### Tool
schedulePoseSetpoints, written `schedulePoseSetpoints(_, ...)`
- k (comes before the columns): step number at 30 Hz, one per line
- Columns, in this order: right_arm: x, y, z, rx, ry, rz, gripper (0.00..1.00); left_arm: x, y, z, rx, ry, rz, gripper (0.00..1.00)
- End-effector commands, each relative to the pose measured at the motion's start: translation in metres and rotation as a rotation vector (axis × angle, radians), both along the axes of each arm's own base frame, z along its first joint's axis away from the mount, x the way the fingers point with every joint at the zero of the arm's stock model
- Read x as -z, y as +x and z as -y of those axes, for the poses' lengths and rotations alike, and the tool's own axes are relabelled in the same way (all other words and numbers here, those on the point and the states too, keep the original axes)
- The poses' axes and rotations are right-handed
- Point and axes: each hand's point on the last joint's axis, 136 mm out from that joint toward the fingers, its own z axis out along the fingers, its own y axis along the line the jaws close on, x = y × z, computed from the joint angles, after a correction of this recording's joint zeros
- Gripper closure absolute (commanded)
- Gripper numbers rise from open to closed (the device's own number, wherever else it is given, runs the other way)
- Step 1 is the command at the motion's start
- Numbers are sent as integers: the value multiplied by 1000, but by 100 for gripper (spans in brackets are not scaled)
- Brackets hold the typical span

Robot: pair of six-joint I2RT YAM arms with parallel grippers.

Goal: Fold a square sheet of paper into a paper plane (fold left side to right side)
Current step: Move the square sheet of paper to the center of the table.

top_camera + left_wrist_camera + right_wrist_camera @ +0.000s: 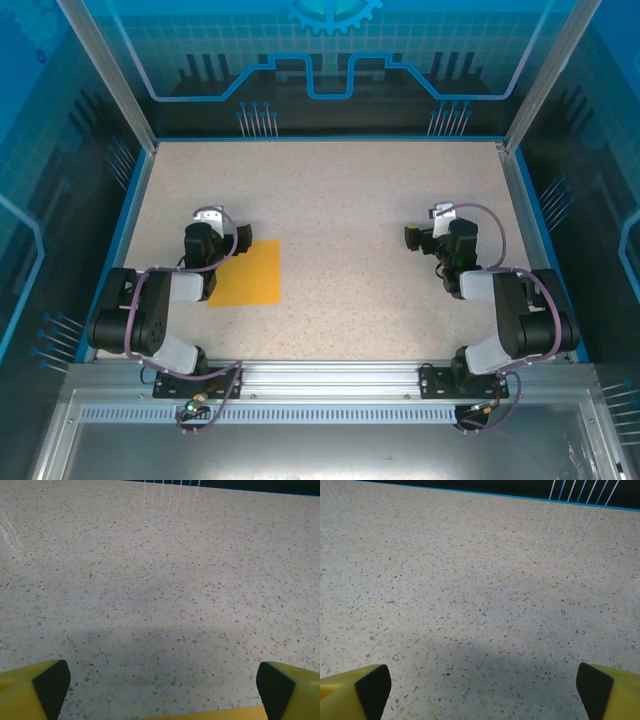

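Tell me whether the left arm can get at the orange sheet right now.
Probably yes. The square sheet of paper lies flat just to the right of the left gripper, whose jaws are open. Nothing lies on it or between them.

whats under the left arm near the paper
The left edge of the square sheet of paper runs under the left arm, flat on the speckled table. How far it reaches beneath is covered by the arm.

Left part of the square sheet of paper [252, 276] under the left arm [168, 292].
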Motion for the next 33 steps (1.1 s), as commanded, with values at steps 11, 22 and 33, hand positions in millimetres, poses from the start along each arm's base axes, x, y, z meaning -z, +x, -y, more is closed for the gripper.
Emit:
schedulePoseSetpoints(11, -9, 6, -1, -26, 21, 26, 1, -11, 8, 3, 25, 9, 31, 1)
schedulePoseSetpoints(22, -9, 6, 0, -28, 23, 27, 1, -12, 8, 3, 26, 7, 31, 1)
schedulePoseSetpoints(33, -37, -2, 18, 81, 47, 16, 1, -53, -8, -4, -70, -5, -20, 1)
